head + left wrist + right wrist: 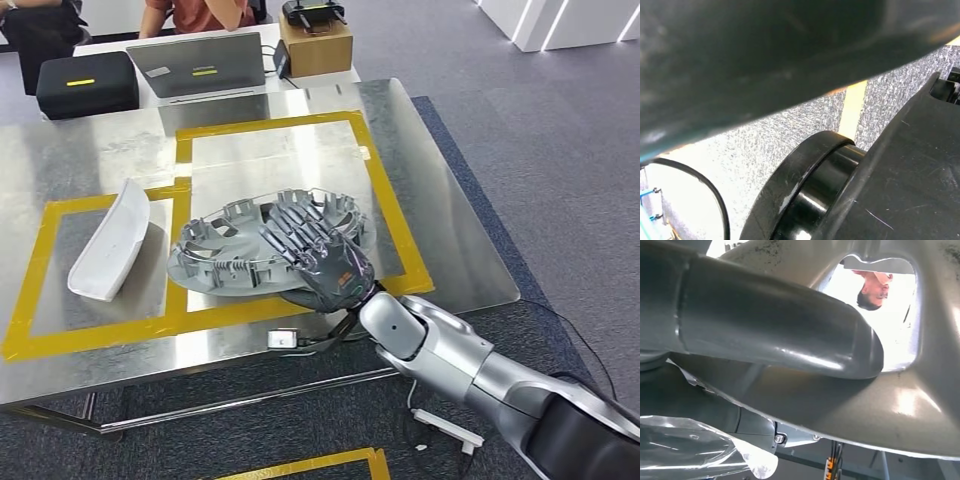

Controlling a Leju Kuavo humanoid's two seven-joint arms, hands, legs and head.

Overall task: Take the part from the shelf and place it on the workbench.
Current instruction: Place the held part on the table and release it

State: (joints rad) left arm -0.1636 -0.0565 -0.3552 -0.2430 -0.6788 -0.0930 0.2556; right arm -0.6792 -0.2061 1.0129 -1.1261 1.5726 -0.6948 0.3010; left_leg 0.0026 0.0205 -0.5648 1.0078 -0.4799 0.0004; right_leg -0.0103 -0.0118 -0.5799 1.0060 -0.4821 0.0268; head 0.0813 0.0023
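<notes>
Part: the grey ribbed plastic part (pixel 256 245) is held up over the near tape line of the larger yellow-taped frame (pixel 385 190) on the steel surface (pixel 453 250), probably its marked drop zone.
Right hand: the right hand (pixel 321 255) grips the part's near edge, fingers on top, thumb (pixel 768 325) beneath, so it stays level.
Left hand: cannot tell its state.
Neighbour: a white curved panel (pixel 112 240) rests in the adjacent frame.

Surface (pixel 453 250): brushed sheet metal, reflective, with matt yellow tape (pixel 385 190). Part (pixel 226 250): grey moulded plastic, semi-gloss, ribbed. White piece (pixel 109 245) near left edge: smooth plastic, satin. Right hand (pixel 317 255): dark glossy plastic; arm (pixel 453 350) silver, smooth. Box (pixel 315 45) past far edge: matt cardboard. Floor (pixel 543 150): rough grey carpet.
</notes>
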